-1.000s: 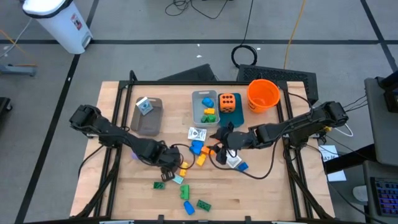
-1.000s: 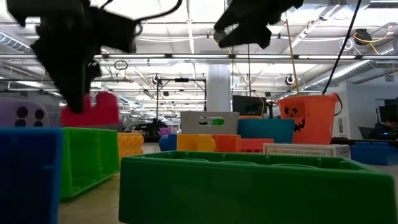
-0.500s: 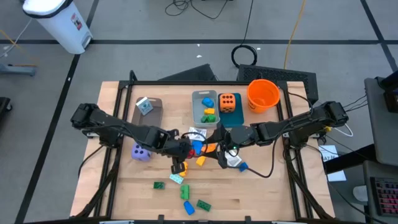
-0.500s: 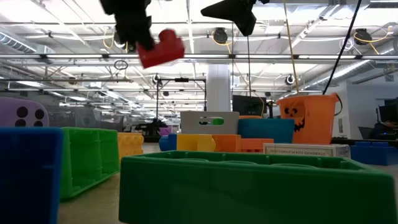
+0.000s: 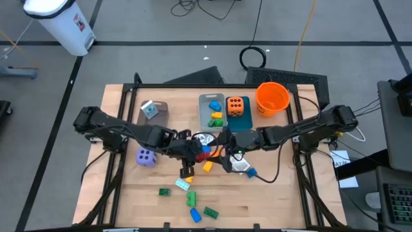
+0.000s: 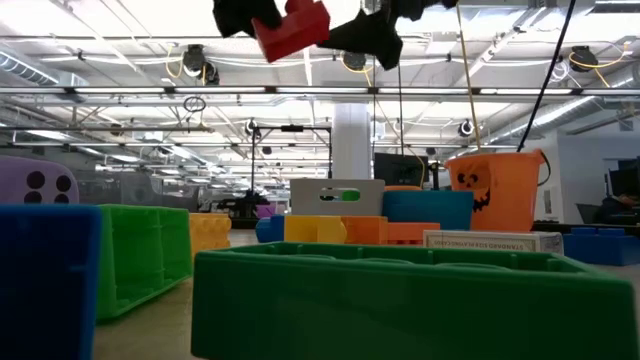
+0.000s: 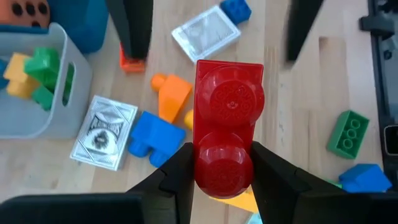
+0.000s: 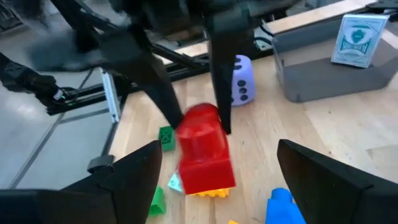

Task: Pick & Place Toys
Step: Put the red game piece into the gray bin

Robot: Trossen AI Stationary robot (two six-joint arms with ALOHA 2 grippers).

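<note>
My left gripper (image 7: pixel 227 165) is shut on a red two-stud brick (image 7: pixel 229 134), held high over the table's middle (image 5: pixel 203 149); the low view shows the brick (image 6: pixel 292 25) well above the other toys. My right gripper (image 8: pixel 217 149) stands open just to the brick's right (image 5: pixel 223 143), facing it, its fingers apart from the brick (image 8: pixel 202 152). On the wood below lie a blue brick (image 7: pixel 152 138), an orange brick (image 7: pixel 172 94) and two white packets (image 7: pixel 104 132) (image 7: pixel 205 34). My left gripper pinches the red brick's two long sides at its near end (image 7: pixel 200 163) between its two fingers. The fingers slant down from the table's left and lie along the brick. The brick sticks out past the fingertips, studs toward the wrist camera, lifted clear of the table.
A grey bin (image 5: pixel 212 111) with bricks, a teal bin (image 5: pixel 236 106) with an orange die and an orange bucket (image 5: pixel 271 98) stand at the far side. Another grey bin (image 5: pixel 153 119) holds a packet. A purple die (image 5: pixel 146 157) and green and blue bricks (image 5: pixel 193 205) lie nearer.
My left gripper has risen from the table with the red brick, lifting it clear, and has gone toward the far and right edges, up to the right gripper. It has rolled as it went.
</note>
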